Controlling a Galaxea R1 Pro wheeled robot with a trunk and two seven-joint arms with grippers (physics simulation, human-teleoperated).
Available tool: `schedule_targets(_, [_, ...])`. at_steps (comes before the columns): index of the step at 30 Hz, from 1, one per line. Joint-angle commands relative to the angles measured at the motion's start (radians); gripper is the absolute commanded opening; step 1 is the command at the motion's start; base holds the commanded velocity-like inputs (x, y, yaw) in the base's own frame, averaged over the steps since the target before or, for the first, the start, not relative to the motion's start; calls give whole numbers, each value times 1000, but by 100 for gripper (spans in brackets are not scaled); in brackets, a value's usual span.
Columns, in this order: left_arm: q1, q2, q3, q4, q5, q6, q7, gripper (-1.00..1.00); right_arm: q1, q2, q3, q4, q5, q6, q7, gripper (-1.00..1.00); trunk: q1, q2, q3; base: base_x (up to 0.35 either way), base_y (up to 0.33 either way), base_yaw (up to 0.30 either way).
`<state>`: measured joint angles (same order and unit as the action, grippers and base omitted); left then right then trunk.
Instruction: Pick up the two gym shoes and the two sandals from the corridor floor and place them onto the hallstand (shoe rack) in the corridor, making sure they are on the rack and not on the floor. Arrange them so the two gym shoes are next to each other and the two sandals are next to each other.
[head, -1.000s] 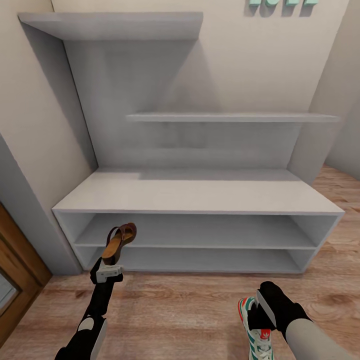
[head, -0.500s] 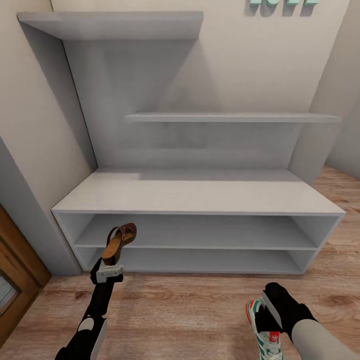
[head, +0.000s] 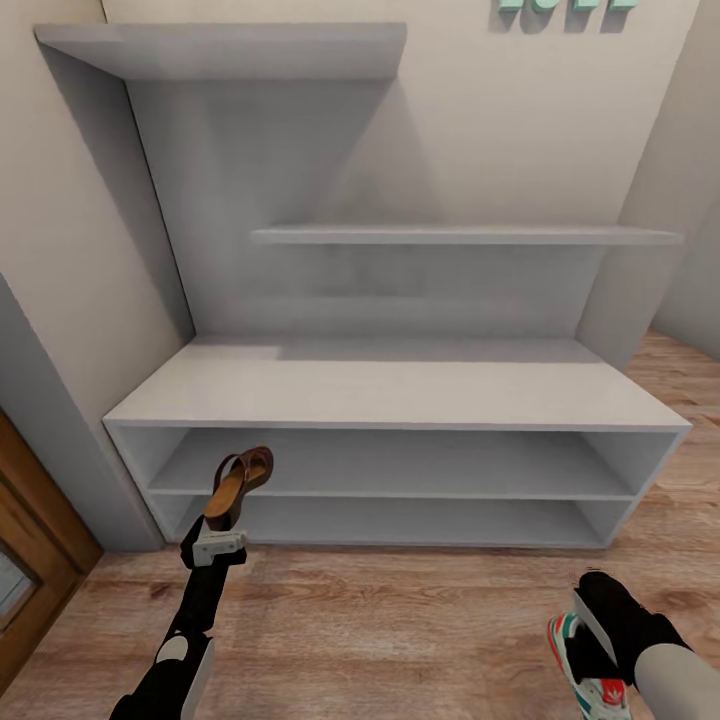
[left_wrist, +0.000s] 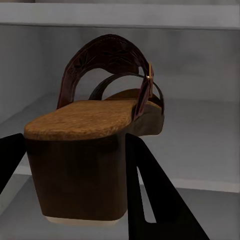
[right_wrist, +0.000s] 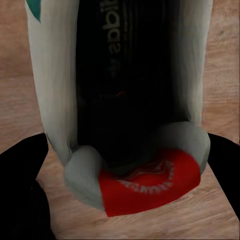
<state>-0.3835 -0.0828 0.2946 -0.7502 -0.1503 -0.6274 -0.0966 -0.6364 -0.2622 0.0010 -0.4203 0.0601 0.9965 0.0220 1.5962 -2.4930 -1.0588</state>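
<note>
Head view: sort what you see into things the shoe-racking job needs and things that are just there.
Job:
- sandal, held in left gripper
- gym shoe, held in right gripper
- hallstand
- corridor floor

Just there:
- teal wall letters
- wooden door

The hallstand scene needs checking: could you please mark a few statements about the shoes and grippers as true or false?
1. The left gripper holds a brown sandal by its heel. True.
2. The right gripper is empty. False: it grips a gym shoe.
3. Shoes already sit on the hallstand. False: its visible top and shelves are bare.
4. The sandal is raised in front of the low shelves. True.
5. The gym shoe rests on the top. False: it is held above the corridor floor.
</note>
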Motion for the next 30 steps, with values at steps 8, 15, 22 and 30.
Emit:
schedule_targets(8, [0,0,0,0,0,0,0,-100,0,-5,2,137,-1,1,64,-100,0,0,0,0,0,0])
schedule_targets(15, [0,0,0,0,0,0,0,-100,0,-6,27,166,5,0,238,-100,0,0,0,0,0,0])
schedule_targets(22, [0,0,0,0,0,0,0,-100,0,-7,58,172,12,-2,301,-100,0,0,0,0,0,0])
schedule_targets(30, [0,0,0,0,0,0,0,-100,0,-8,65,174,15,-2,314,-100,0,0,0,0,0,0])
